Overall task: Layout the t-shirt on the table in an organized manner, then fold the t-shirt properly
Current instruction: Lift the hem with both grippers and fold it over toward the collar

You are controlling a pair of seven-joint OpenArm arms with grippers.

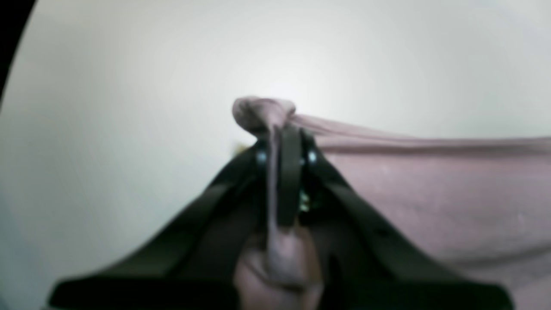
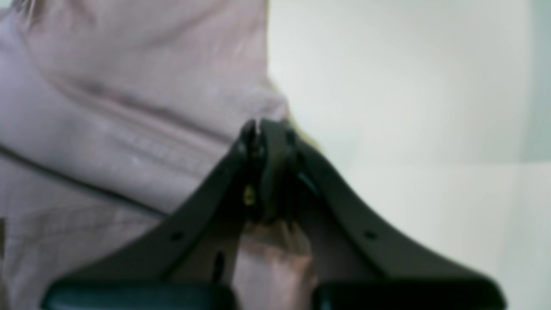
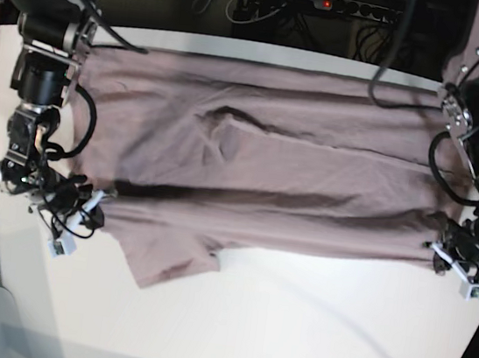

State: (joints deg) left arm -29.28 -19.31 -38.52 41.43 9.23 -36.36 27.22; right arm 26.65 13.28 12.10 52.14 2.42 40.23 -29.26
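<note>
A dusty mauve-pink short-sleeved cotton t-shirt (image 3: 259, 164) lies stretched sideways across the wide, smooth white counter (image 3: 308, 329), reaching almost from one arm to the other. Long creases run along its length, and one sleeve (image 3: 171, 263) sticks out toward the near edge.

The left gripper (image 3: 458, 252), on the right of the base view, has its black fingers (image 1: 289, 172) clamped on a bunched corner of the fabric, which pokes out above the tips in a small knot.

The right gripper (image 3: 86, 203), on the left of the base view, has its fingers (image 2: 271, 163) pressed together on the shirt's opposite edge, with cloth showing between them near the base.

A dark shadowed fold crosses the shirt between the two grippers.
</note>
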